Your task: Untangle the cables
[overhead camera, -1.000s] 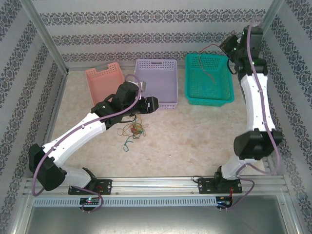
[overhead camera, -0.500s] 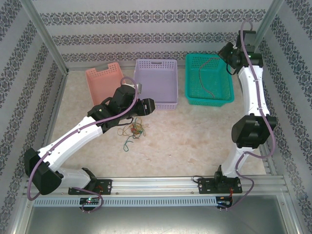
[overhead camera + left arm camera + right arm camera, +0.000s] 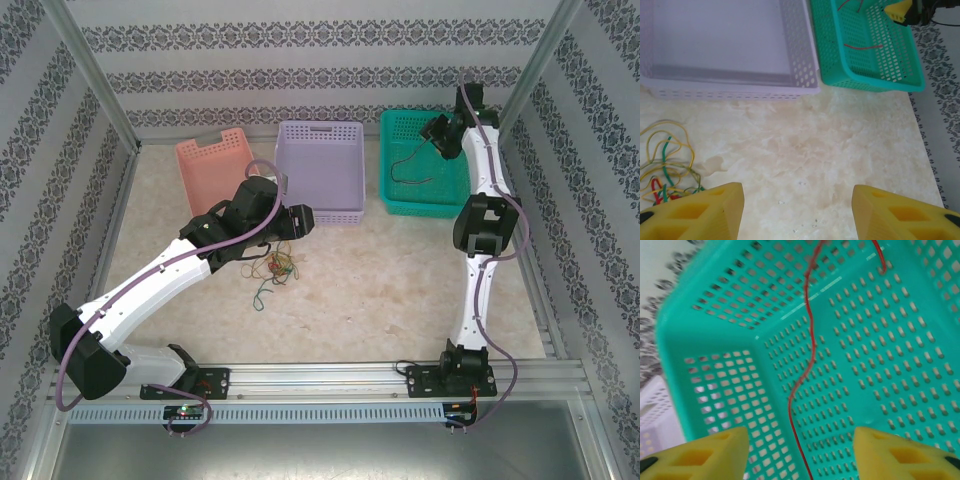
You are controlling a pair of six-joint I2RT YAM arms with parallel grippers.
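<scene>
- Cables: thin, light and floppy, and they snag easily. Best pinched at a loose outer loop, I judge.
- Yellow, green and red strands are knotted mid-table, near the front of the lilac basket. One red cable lies in the green basket at the far-right corner.
- Left gripper and right gripper: jaws apart, holding nothing.

I'm looking into a lab test cell: aluminium rail at six o'clock, patterned wall panels at twelve, marble-look tabletop.

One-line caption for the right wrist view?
Open right gripper over the teal basket, with a red cable inside it.
</scene>
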